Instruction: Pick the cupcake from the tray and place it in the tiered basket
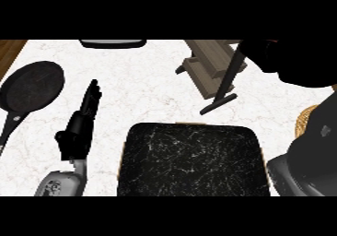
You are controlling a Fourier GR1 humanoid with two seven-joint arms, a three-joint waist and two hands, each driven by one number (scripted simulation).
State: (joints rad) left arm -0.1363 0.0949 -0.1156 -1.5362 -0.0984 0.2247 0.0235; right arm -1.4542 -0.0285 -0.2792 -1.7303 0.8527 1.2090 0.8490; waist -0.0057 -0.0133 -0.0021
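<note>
The black marbled tray (191,159) lies at the lower middle of the counter, and no cupcake shows on it. The tiered basket (293,69) appears as brown wooden tiers at the upper middle-right, with a thin black post and foot (222,94) reaching down to the counter. My right arm (314,152) rises close to the view at the right edge as a large dark shape. That arm's hand is the dark mass at the upper right, and the cupcake is not visible anywhere. My left hand (79,129) rests left of the tray, fingers straight and pointing away, holding nothing.
A black frying pan (31,87) lies at the far left, its handle running toward the lower edge. A wicker rim (307,117) peeks out at the right. A dark object (113,43) sits at the back edge.
</note>
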